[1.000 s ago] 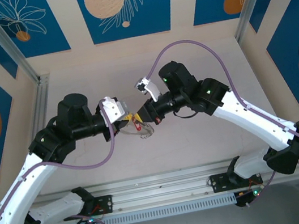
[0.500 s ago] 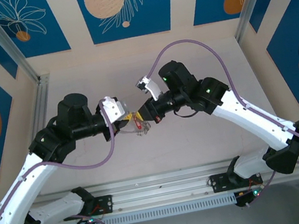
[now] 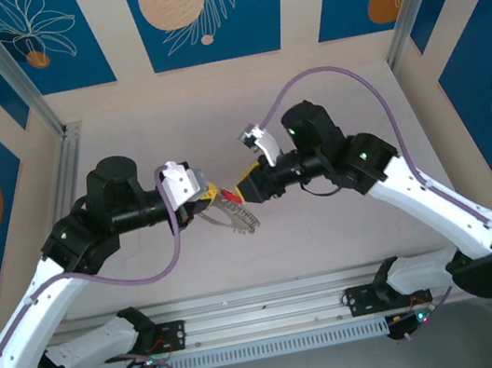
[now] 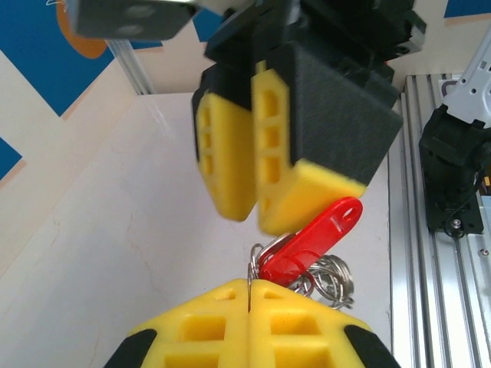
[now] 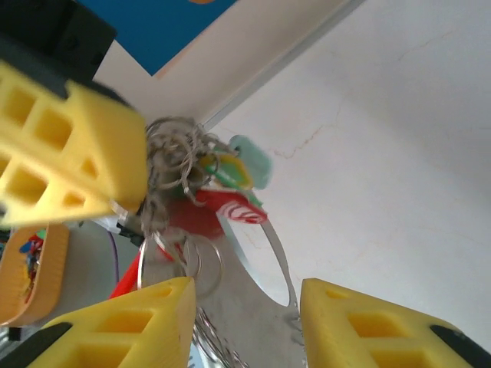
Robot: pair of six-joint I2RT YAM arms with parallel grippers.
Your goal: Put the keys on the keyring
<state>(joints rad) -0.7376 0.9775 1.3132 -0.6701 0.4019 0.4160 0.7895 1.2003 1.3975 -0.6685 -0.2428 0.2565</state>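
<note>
White veined table (image 3: 329, 227) under the keyring (image 3: 242, 215), blue panels (image 3: 238, 25) behind.

The left gripper (image 4: 249, 297) has its 2 yellow pads pressed together on the thin keyring (image 4: 250, 270). A red key (image 4: 311, 241) sits just past them, under the right gripper (image 4: 261, 216).
</note>
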